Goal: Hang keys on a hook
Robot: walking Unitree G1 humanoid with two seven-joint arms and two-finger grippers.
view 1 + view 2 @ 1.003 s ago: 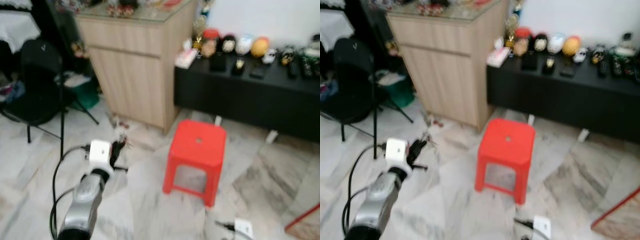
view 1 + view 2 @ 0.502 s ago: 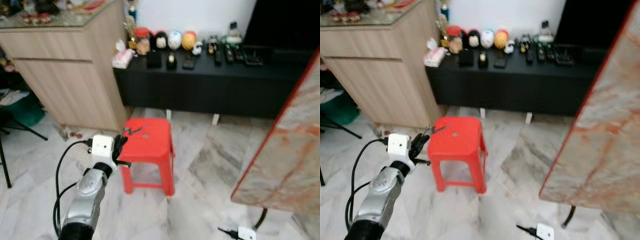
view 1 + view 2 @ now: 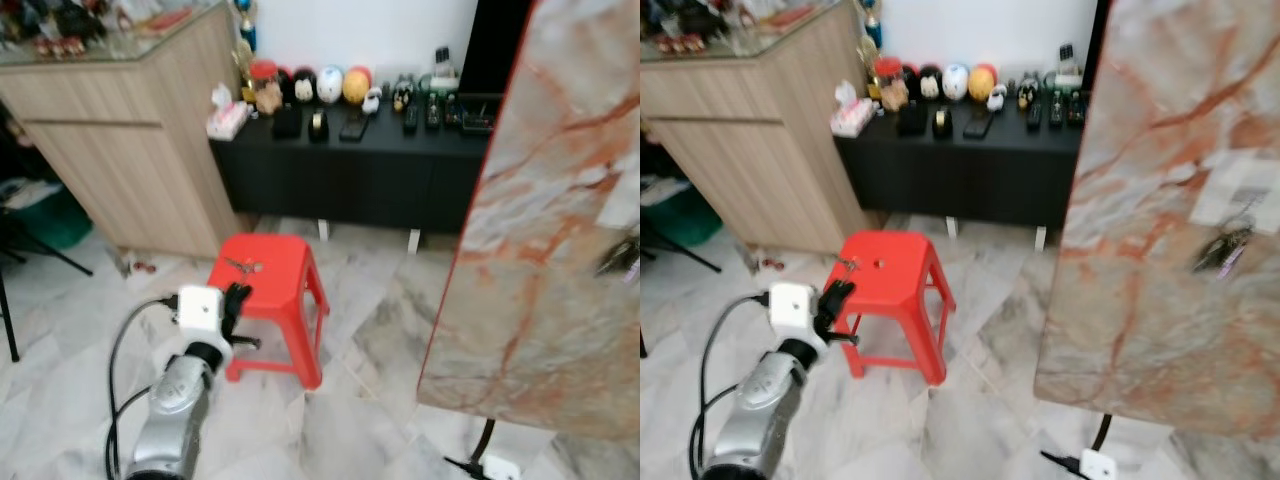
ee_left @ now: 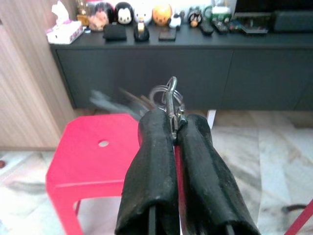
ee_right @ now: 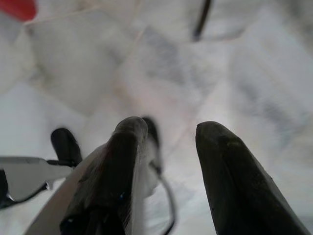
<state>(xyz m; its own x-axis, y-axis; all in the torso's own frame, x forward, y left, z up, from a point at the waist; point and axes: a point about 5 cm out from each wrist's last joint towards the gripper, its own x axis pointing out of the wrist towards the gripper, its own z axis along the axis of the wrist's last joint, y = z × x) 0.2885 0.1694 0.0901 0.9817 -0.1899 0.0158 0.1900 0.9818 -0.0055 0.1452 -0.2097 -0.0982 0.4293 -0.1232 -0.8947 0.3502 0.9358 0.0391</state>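
Left claw [image 4: 173, 128] pinching shut on the keys [image 4: 168, 100], fingers [image 4: 154, 161] pressed together with the ring and clip sticking out past the tips and the blades dangling blurred to one side. Carrying them raised ahead of the body, over the marble floor [image 3: 370, 400]. Just beyond the claw, a red stool [image 3: 265, 290]; further off past it, a black table [image 3: 400, 150] loaded with small figurines and remotes, and a wooden cabinet [image 3: 120, 150] off to the claw's left. Well away to the claw's right, a marble-patterned panel [image 3: 1180, 220] with another bunch of keys [image 3: 1222, 248] hanging on it, presumably from the hook, too small to make out.

Right claw [image 5: 166, 147] hanging low over the floor, fingers parted, gripping nothing.

Judging the risks: holding only a thin edge of the ring, so swinging blades while walking possibly twisting it loose. Approaching the panel still blurred, so misjudging the hook's place and scraping the surface. Catching the stool with a foot or the arm while turning toward the panel.
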